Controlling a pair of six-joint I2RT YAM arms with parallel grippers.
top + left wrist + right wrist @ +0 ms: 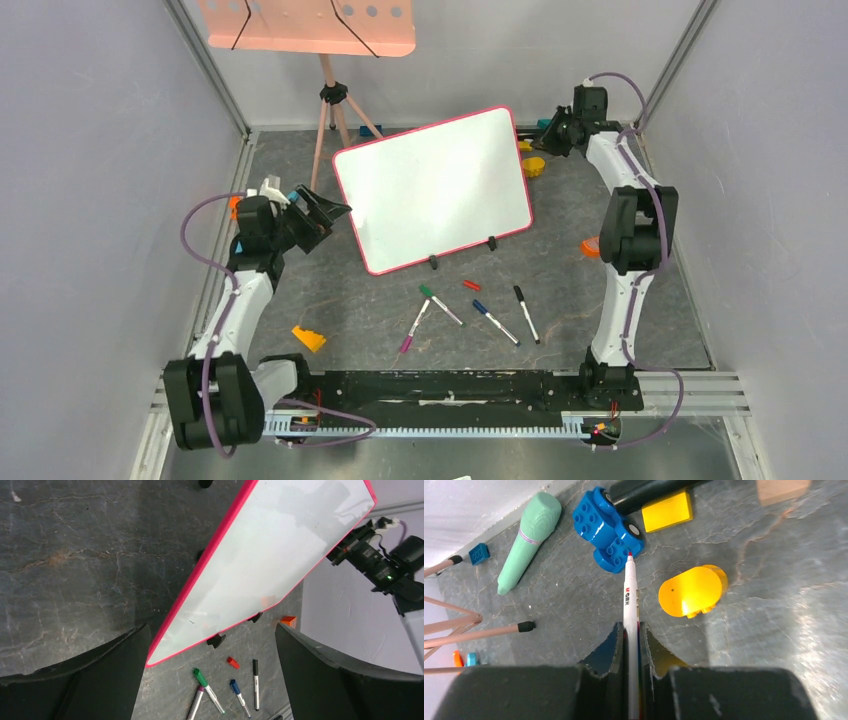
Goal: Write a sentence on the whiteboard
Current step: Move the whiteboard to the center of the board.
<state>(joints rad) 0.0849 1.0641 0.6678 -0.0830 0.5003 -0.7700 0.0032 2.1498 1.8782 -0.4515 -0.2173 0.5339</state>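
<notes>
Now the whiteboard (432, 188) stands leaning back on its two black clip feet in the middle of the table (340, 300), with loose markers (470, 310) lying in front of it. Just beside its left edge the left hand (325, 218) hangs spread wide. Near its far right corner the right hand (630, 627) is clamped on a red-tipped white marker (630, 590), whose tip points towards a blue toy brick (609, 527)

Light: soft, even, from overhead, the top view bright and sharp with only faint shadows. Left wrist view: whiteboard (270, 555) glossy, grey reflections across its face, a broad soft shadow on the tabletop (75, 555) beside it, left fingers (75, 680) black and blurred in the lower corners. Right wrist view: hot glare on the yellow block (691, 591), pale sheen at right, marker (630, 605) crisp, right fingers (606, 650) soft.
</notes>
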